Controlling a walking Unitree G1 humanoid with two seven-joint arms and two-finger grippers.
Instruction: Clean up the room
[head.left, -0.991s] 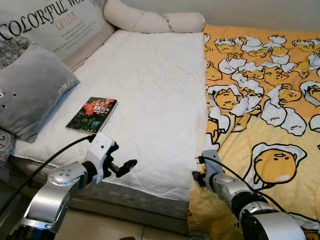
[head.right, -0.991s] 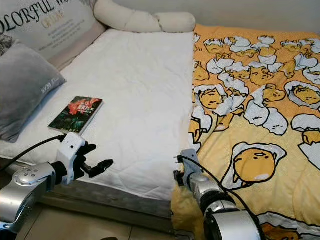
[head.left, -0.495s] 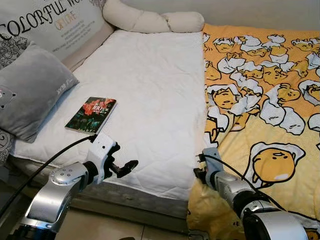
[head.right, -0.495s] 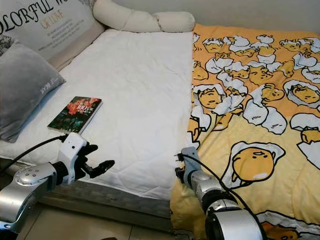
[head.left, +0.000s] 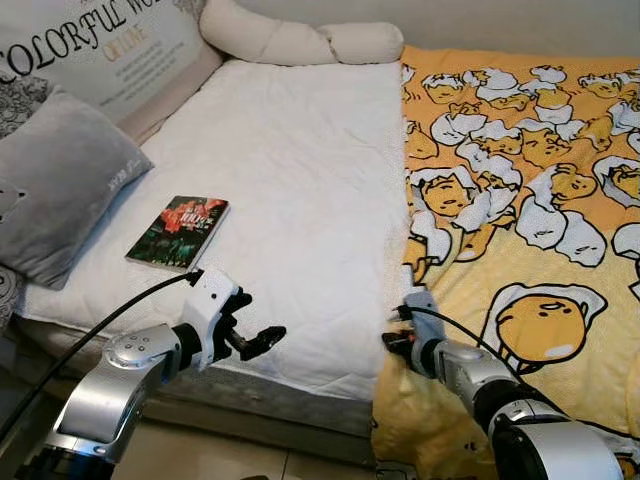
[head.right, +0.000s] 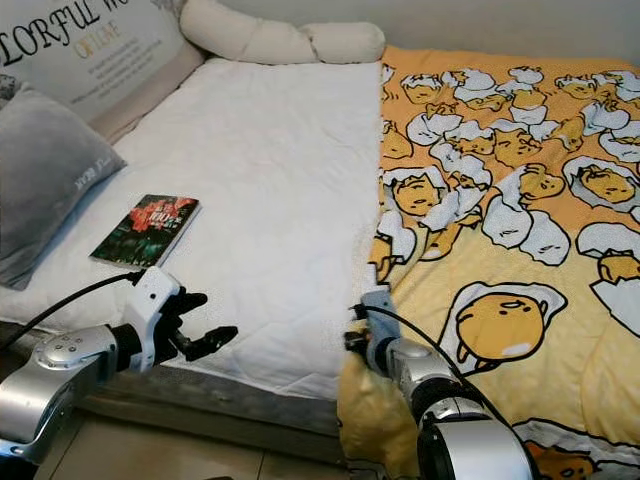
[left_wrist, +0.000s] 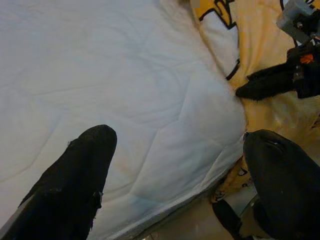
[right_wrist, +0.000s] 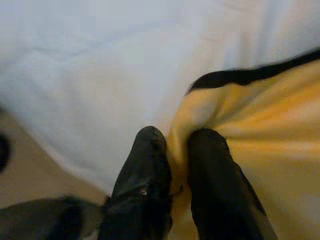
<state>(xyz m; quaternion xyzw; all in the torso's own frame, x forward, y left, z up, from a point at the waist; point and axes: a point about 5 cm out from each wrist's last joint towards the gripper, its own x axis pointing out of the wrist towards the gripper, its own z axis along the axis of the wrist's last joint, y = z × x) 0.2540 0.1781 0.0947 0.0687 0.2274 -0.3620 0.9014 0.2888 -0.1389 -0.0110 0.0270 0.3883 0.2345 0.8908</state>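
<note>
A bed with a white quilted cover spans the head views. Its near edge runs from 8 o'clock towards 6 o'clock, and its far end is against the wall at 12 o'clock.

A yellow blanket printed with cartoon egg figures covers the bed from 1 o'clock down to 5 o'clock. Its near corner hangs over the mattress edge, and the hanging end is cut off by the frame.

At 10 o'clock a grey pillow leans against a printed cushion with lettering only partly readable. A cream bolster lies at 12 o'clock.

A book with a dark red and green cover lies flat on the white cover at 9 o'clock, just beside the pillow. Its title is too small to read.

The left gripper hangs at 7 o'clock over the bed's near edge, its jaws spread wide and holding nothing; in the left wrist view its two fingers stand far apart above the white cover.

The right gripper sits at 6 o'clock at the blanket's near corner, jaws pinching a fold of yellow cloth. From the head only its jaws are partly hidden.

Against a second ago, the left gripper is further towards the blanket, and the blanket's corner is bunched a little more.
</note>
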